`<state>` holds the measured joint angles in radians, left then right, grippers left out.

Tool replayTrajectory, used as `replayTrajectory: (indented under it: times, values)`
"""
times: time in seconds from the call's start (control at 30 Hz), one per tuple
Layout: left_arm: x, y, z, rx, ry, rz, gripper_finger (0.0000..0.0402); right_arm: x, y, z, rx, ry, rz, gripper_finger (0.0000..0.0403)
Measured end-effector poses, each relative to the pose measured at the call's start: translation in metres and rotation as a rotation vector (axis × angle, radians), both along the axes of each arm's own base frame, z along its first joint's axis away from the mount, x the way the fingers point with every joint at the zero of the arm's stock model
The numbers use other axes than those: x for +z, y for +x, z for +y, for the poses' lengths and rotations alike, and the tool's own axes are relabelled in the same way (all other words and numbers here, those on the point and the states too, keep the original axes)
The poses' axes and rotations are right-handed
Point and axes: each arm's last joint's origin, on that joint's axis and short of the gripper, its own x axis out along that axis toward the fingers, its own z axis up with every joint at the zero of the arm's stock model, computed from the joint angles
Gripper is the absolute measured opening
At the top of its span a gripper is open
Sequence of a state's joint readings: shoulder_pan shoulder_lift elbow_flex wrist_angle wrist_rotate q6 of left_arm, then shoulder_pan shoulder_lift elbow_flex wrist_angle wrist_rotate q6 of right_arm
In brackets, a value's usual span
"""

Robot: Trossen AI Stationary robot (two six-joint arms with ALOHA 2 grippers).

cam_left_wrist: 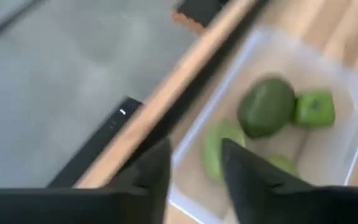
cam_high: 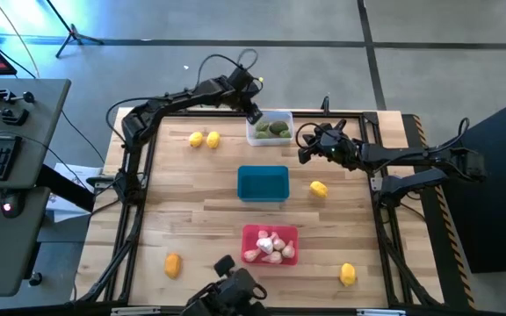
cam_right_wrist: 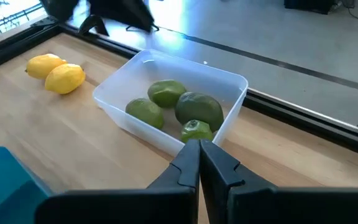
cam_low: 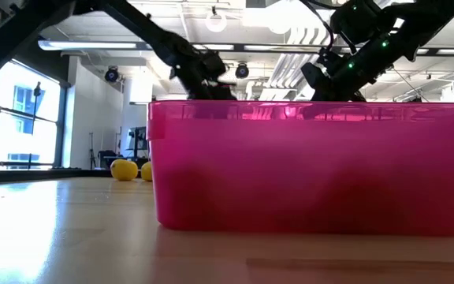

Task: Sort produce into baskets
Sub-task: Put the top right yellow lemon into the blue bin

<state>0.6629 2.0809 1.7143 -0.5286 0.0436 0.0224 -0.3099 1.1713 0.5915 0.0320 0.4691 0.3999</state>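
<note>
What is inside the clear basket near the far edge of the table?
The clear basket holds four green pieces, all lying close together. Nothing else shows in it. The basket floor beneath the pieces is covered by them, so whether something smaller lies under them cannot be seen.

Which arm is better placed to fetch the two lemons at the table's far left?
Left, probably. Its tool hangs empty over the clear basket, beside the lemon pair; the right tool is shut, beyond that basket.

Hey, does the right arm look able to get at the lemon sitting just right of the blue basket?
Probably yes. That lemon lies alone on bare wood, apart from the blue basket, and the right tool, shut and empty, hovers nearby beside the clear basket. Nothing stands between them; it would need to open first.
</note>
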Motion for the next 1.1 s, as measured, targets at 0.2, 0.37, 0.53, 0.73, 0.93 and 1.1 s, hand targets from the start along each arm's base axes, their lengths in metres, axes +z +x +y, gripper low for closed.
replayTrajectory:
  times: [0.2,0.37,0.53,0.73,0.93,1.1]
  values:
    - [0.012,-0.024,-0.009,0.169,-0.042,-0.058,0.0012,0.0,0.0,0.0,0.013,-0.002,0.006,0.0]
    - [0.008,-0.054,-0.03,0.296,-0.165,0.005,0.0003,-0.001,0.001,0.002,0.059,0.029,0.005,0.0]
    - [0.022,-0.082,-0.059,0.371,-0.243,0.085,0.0003,-0.003,0.0,0.003,0.095,0.046,0.022,0.0]
    - [0.038,-0.095,-0.086,0.399,-0.31,0.152,0.0029,-0.004,0.0,0.001,0.191,0.089,0.029,0.0]
    - [0.029,-0.091,-0.093,0.465,-0.401,0.184,0.0109,-0.006,-0.001,-0.001,0.294,0.113,0.054,0.0]
    - [0.009,-0.088,-0.083,0.524,-0.401,0.247,0.0189,-0.007,-0.002,-0.001,0.303,0.103,0.073,0.0]
